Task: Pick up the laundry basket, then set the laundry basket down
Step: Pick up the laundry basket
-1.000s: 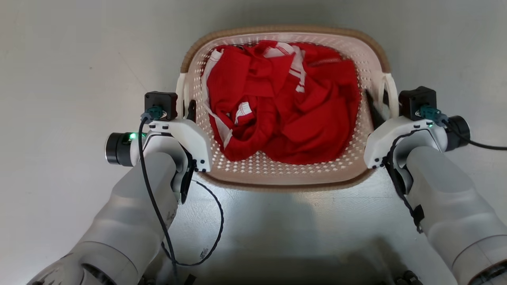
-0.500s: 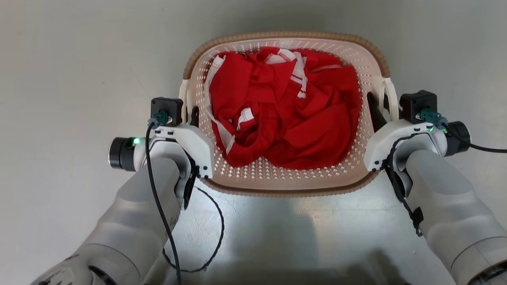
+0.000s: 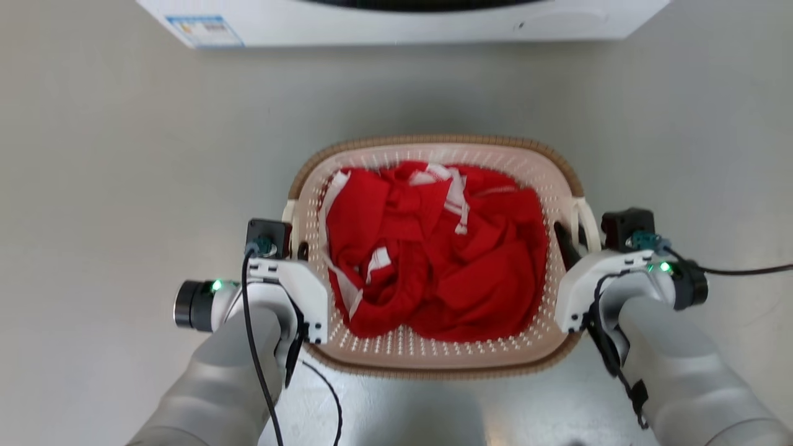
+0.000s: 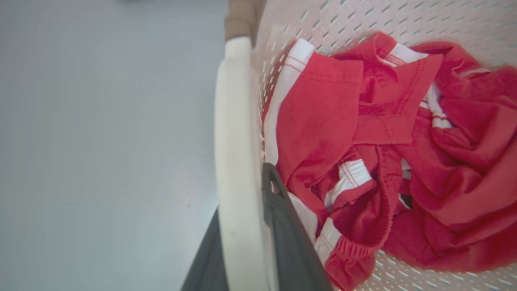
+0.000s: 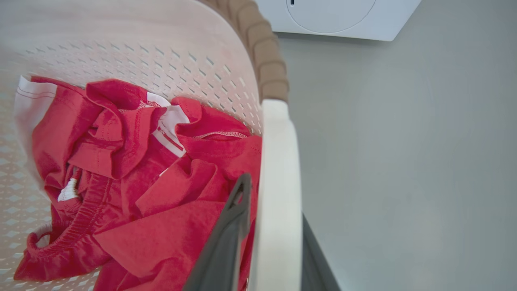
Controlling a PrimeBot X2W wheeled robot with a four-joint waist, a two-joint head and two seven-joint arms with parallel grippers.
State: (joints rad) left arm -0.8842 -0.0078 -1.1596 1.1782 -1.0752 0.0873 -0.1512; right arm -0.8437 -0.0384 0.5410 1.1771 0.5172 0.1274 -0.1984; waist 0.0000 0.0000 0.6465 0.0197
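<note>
The laundry basket (image 3: 433, 141), cream and perforated with a brown woven-look rim, lies in the middle of the head view and holds crumpled red and white clothes (image 3: 433, 272). My left gripper (image 3: 295, 248) is shut on its left white handle (image 4: 236, 121), one dark finger (image 4: 282, 226) inside the wall and one outside. On the other side my right gripper (image 3: 576, 238) is shut on the right handle (image 5: 278, 161), with its inner finger (image 5: 230, 234) against the clothes. Whether the basket rests on the floor or hangs just above it cannot be told.
A white washing machine (image 3: 403, 18) stands beyond the basket at the top of the head view, and its front (image 5: 335, 16) is seen from the right wrist. Grey floor (image 3: 124, 186) spreads to both sides. Cables trail from both wrists.
The whole head picture has shifted: the washing machine has come in at the top, and the basket with both grippers sits lower and looks smaller. Both grips on the handles are unchanged.
</note>
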